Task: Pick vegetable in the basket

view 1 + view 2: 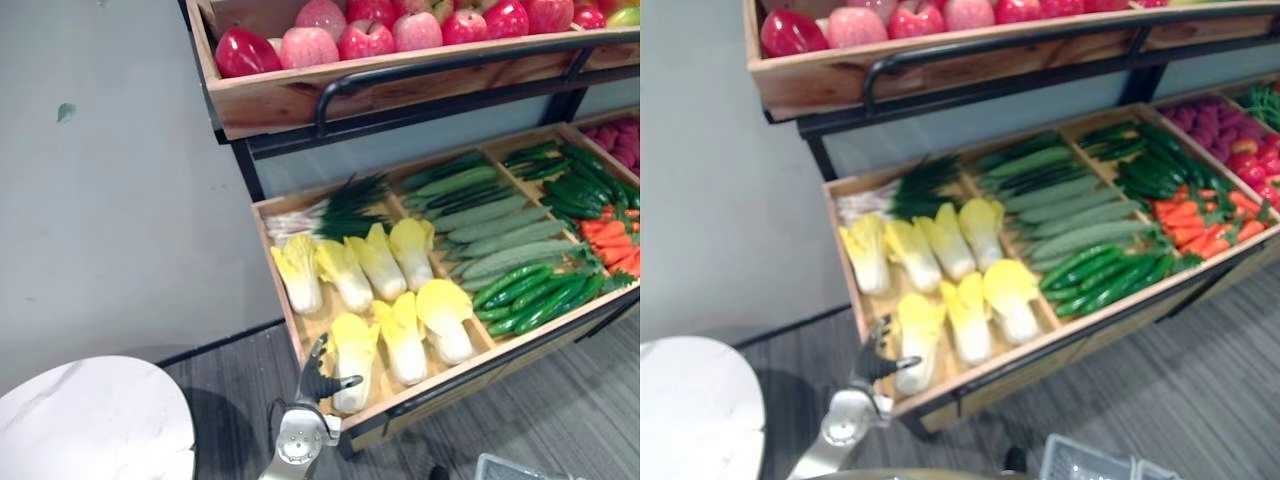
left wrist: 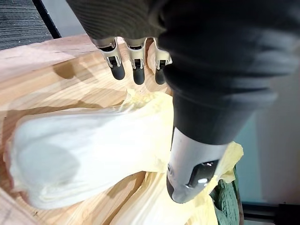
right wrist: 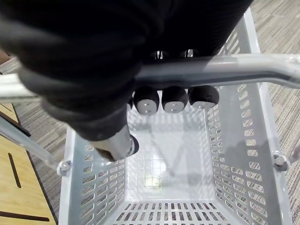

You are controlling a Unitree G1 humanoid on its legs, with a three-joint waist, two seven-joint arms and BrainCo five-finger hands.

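Note:
Several yellow-white napa cabbages lie in the left compartment of the low wooden crate (image 1: 275, 255). My left hand (image 1: 318, 383) hovers open at the crate's front edge, just over the front-left cabbage (image 1: 353, 352). In the left wrist view its straight fingers (image 2: 137, 63) stop over the bare wood beside that cabbage (image 2: 84, 150) and the thumb (image 2: 190, 173) lies along its leafy side. My right hand (image 3: 173, 98) is shut on the grey handle (image 3: 229, 69) of an empty grey plastic basket (image 3: 236, 159), whose corner (image 1: 510, 468) shows at the bottom right.
Cucumbers, green peppers and carrots (image 1: 612, 240) fill the compartments to the right. An upper crate of red apples (image 1: 365, 38) with a black rail (image 1: 450, 65) overhangs the back. A white round table (image 1: 90, 420) stands at lower left.

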